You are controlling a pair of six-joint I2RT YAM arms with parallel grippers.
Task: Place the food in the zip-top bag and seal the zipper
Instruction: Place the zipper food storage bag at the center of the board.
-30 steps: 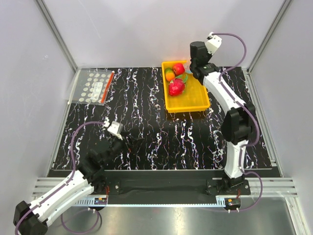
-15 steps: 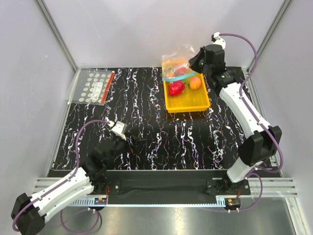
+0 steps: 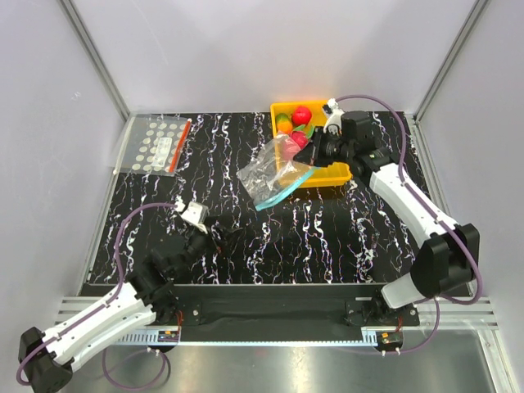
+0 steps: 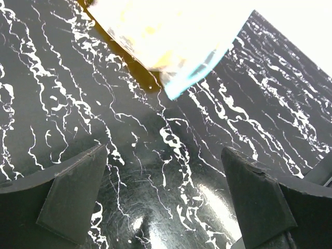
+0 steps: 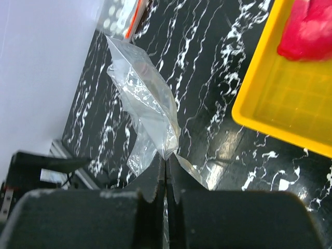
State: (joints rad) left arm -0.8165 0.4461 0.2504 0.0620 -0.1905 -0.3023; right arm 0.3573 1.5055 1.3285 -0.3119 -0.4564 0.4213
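As right jaws pinch its edge, zip-top bag (image 3: pixel 270 173) hangs over table (image 3: pixel 327 237).

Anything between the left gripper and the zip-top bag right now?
Nothing visible. The zip-top bag hangs pinched in the shut right gripper, by the left edge of the yellow tray. Only table surface shows between it and the open left gripper. The white-dotted bag lies far back left, off that line.
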